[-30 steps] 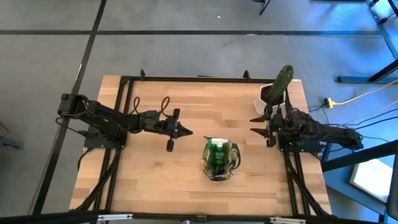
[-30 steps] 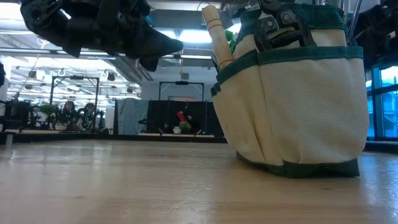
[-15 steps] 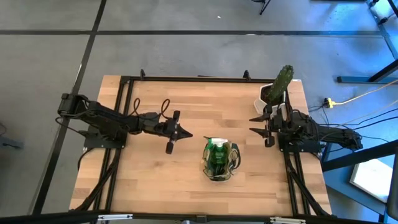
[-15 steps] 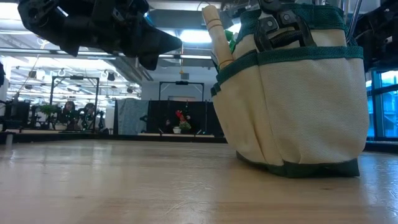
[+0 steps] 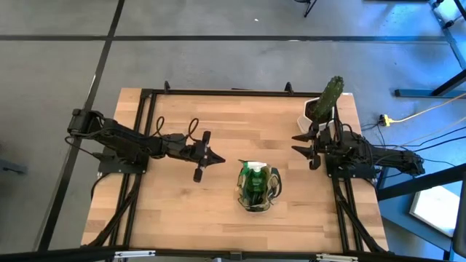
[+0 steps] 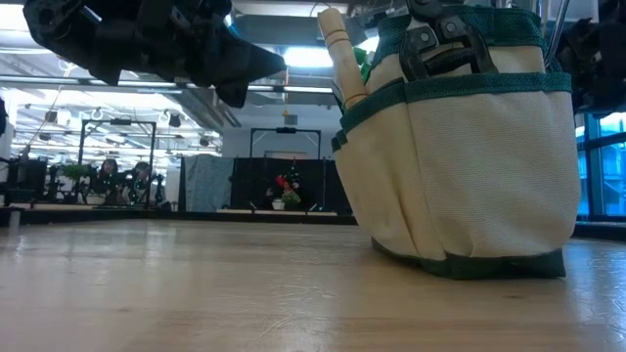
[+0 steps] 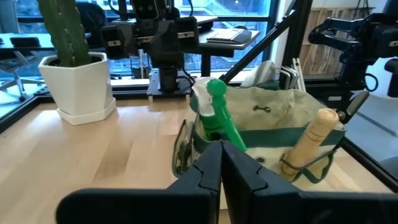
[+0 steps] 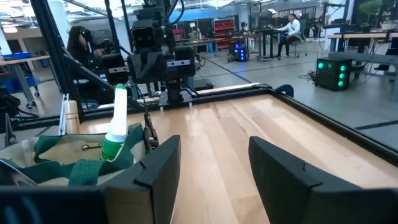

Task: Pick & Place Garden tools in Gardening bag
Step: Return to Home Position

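The beige and green gardening bag (image 5: 256, 188) stands on its base on the table, near the middle and toward the near edge. A green spray bottle (image 7: 219, 118) sticks up out of it. A wooden tool handle (image 6: 342, 54) and black pruner handles (image 6: 440, 44) stand in its side pockets. My left gripper (image 5: 216, 157) hovers shut, left of the bag and above the table, pointing at it (image 7: 221, 155). My right gripper (image 5: 294, 143) hangs open at the right edge, with nothing between its fingers (image 8: 211, 158).
A cactus in a white hexagonal pot (image 5: 324, 102) stands at the far right corner, just beyond my right gripper. A black frame (image 5: 218, 92) runs around the table's edges. Bare wood lies left of the bag and beyond it.
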Robot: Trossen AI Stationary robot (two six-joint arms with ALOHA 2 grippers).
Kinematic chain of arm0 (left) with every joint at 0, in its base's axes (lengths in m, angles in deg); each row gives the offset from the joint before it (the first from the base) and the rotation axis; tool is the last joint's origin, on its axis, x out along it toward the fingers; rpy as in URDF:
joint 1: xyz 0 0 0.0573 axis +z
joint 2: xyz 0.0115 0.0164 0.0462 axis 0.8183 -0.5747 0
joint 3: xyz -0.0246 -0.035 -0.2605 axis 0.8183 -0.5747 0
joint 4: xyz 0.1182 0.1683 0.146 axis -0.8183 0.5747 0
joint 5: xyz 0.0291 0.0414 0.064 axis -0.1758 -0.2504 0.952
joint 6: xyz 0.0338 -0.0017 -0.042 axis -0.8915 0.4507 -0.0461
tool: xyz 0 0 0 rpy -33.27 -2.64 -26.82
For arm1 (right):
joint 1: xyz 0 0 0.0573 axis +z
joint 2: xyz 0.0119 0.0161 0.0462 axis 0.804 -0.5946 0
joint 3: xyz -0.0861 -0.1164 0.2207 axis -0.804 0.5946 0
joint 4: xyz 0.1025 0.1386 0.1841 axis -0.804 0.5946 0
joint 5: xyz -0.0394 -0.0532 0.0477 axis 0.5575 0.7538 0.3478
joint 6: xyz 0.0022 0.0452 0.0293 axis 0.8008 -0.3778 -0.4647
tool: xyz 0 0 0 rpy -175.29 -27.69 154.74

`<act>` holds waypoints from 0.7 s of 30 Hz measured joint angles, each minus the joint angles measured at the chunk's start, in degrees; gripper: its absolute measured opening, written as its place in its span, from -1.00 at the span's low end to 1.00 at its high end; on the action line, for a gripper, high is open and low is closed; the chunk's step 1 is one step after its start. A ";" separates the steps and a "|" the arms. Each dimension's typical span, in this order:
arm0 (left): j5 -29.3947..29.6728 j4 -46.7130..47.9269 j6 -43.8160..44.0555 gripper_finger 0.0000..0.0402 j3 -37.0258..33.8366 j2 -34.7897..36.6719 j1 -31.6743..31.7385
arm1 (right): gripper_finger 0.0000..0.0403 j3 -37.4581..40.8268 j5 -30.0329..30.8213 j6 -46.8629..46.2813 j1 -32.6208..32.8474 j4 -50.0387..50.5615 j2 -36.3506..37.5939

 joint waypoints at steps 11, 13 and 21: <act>-0.73 -0.92 -1.30 -0.97 0.00 0.36 0.11 | -0.04 0.00 0.04 0.00 0.00 0.02 0.00; -2.71 0.44 -1.33 -0.98 0.00 1.85 0.79 | -0.04 0.00 0.04 0.00 0.00 0.02 0.00; -2.81 15.73 -6.55 -0.96 0.00 16.27 0.21 | -0.04 0.00 0.02 0.00 0.00 0.08 0.00</act>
